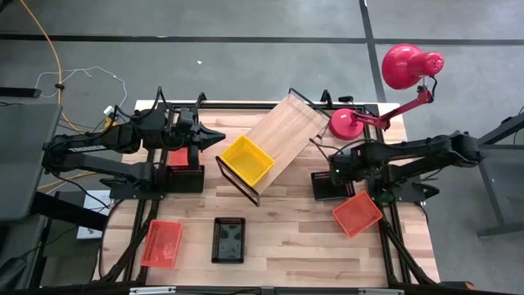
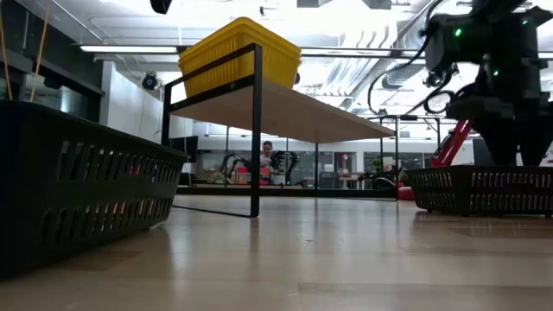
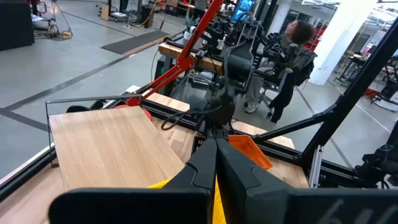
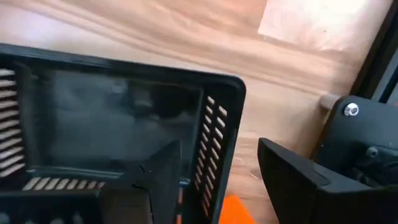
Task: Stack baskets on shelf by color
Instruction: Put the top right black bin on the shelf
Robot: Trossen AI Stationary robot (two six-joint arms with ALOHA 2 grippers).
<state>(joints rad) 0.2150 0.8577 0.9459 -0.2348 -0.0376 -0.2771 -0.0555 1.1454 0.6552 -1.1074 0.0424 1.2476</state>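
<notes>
Left to right in the high view for you.

Left arm sits at the upper left of the frame, its left gripper [image 1: 214,136] pointing at the near end of the shelf. In the left wrist view the two dark fingers [image 3: 205,168] are pressed together with nothing between them.

Lower left: an orange rectangular plastic mesh basket [image 1: 161,242] lies flat on the wooden tabletop [image 1: 286,238]. Just right of it, lower centre, a black rectangular plastic mesh basket [image 1: 228,239] lies on the table, apart from the orange one.

Centre: the long light-wood shelf board on a thin black wire frame [image 1: 282,131] runs diagonally toward the upper right. A yellow rectangular plastic mesh basket [image 1: 245,159] sits on its lower-left end; the low view shows it on top of the board [image 2: 239,52].

Right of centre: a second black mesh basket [image 1: 324,185] sits on the table under the right arm. The right gripper [image 4: 214,180] is over it, fingers apart, one inside the basket and one outside its perforated wall [image 4: 214,143].

Lower right: a second orange mesh basket [image 1: 357,215], tilted, next to that black one.

Upper right: a red desk lamp [image 1: 405,65], its round base [image 1: 345,124] at the far end of the shelf.
</notes>
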